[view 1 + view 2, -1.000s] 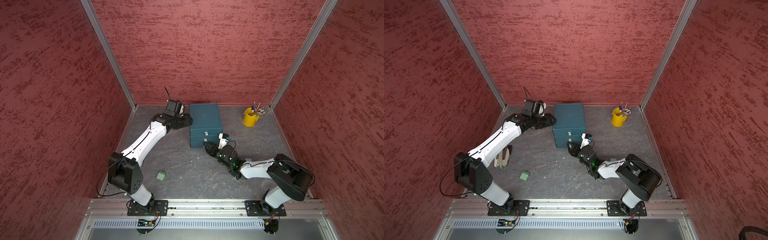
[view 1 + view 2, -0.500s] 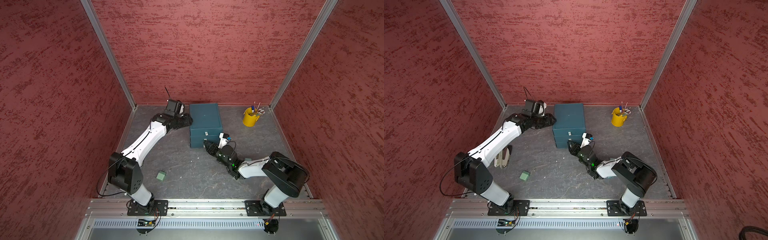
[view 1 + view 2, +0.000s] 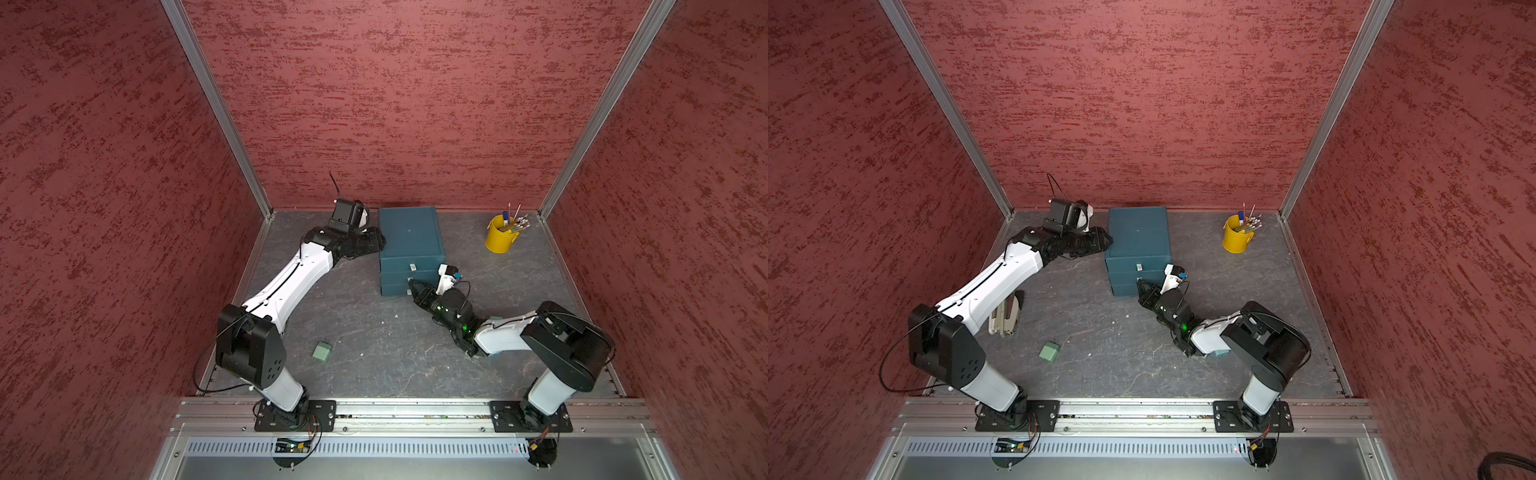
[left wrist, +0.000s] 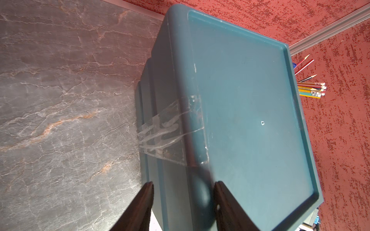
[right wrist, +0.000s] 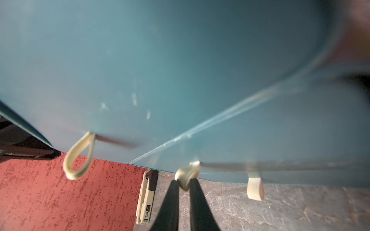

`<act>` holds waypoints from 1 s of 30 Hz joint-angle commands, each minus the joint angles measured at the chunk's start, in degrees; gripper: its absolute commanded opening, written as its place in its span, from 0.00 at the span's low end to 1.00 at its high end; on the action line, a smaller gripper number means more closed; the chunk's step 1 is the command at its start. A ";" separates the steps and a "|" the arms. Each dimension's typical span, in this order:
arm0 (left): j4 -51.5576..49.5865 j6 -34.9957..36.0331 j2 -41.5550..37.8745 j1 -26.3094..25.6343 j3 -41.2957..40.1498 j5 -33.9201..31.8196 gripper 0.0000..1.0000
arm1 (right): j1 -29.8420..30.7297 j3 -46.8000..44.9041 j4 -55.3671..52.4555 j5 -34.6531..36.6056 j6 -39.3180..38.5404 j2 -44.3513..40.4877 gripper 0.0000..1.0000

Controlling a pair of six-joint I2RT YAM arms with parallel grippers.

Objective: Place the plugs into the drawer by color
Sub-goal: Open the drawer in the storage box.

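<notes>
Two dark fingers (image 5: 170, 202) of the right gripper (image 5: 183, 183) are pinched tight on a white pull tab (image 5: 188, 172). It is the middle one of three along the front of the dark teal drawer (image 5: 160, 60), and it is squashed between them. Behind it the right arm lies low in both top views, its white forearm almost flat over the grey floor and folded back at a bulky black joint above its base on the front rail. The left gripper (image 4: 182, 192) has its jaws standing apart, astride the upper edge of the drawer (image 4: 250, 120) on the side facing that arm, just below a strip of clear tape (image 4: 172, 130) — whether they press on the plastic I cannot tell. That arm reaches long from the front rail toward the back corner, its wrist bent in toward the chest. The chest front is blurred in the right wrist view. One sage green plug (image 3: 321, 352) lies on the open floor near the left arm's base, well apart from the drawer (image 3: 409, 232). A teal scrap (image 3: 1220, 353) peeks from under the right forearm, too hidden to name. A stapler (image 3: 1007, 313) is half covered by the left arm in a top view, and a yellow bucket (image 3: 500, 237) of pencils stands in the back corner.
</notes>
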 commanded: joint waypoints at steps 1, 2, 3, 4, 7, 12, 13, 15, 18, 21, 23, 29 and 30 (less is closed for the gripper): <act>-0.68 0.90 0.58 0.67 -0.03 -0.68 0.52 | -0.29 1.45 1.07 -0.07 0.01 0.39 0.00; -0.62 0.87 0.46 0.67 -0.09 -0.70 0.52 | -0.28 1.45 0.50 0.02 0.02 0.14 0.00; -0.67 0.91 0.50 0.71 -0.09 -0.80 0.52 | -0.28 1.37 0.05 -0.03 -0.06 -0.16 0.00; -0.67 0.97 0.40 0.71 -0.06 -0.82 0.52 | -0.22 1.24 -0.24 -0.24 -0.37 -0.56 0.00; -0.64 1.00 0.51 0.75 -0.03 -0.79 0.52 | 0.32 0.37 -1.28 -0.75 -1.31 -2.24 0.00; -0.46 0.90 0.63 0.80 0.23 -0.84 0.52 | 4.72 -2.28 -5.69 1.45 -3.76 -5.94 0.00; -0.45 0.91 0.75 0.82 0.27 -0.77 0.52 | 5.67 -2.95 -5.79 2.04 -3.94 -6.29 0.00; -0.42 0.78 0.85 0.76 0.32 -0.69 0.52 | 7.32 -4.41 -5.76 2.95 -3.94 -6.89 0.00; -0.37 0.59 0.89 0.75 0.37 -0.63 0.52 | 8.83 -5.76 -6.31 3.57 -3.84 -7.89 0.00; -0.50 0.36 0.65 0.77 0.24 -0.33 0.52 | 9.49 -6.72 -7.43 4.09 -3.95 -9.41 0.00; -0.52 0.29 0.56 0.75 0.14 -0.37 0.52 | 10.61 -6.56 -9.54 4.55 -4.75 -10.72 0.00; -0.83 0.21 0.54 0.71 0.41 -0.39 0.52 | 13.97 -7.05 -12.99 6.25 -4.74 -12.61 0.00; -0.80 0.12 0.52 0.71 0.41 -0.28 0.52 | 14.66 -6.90 -14.12 6.74 -4.70 -13.84 0.00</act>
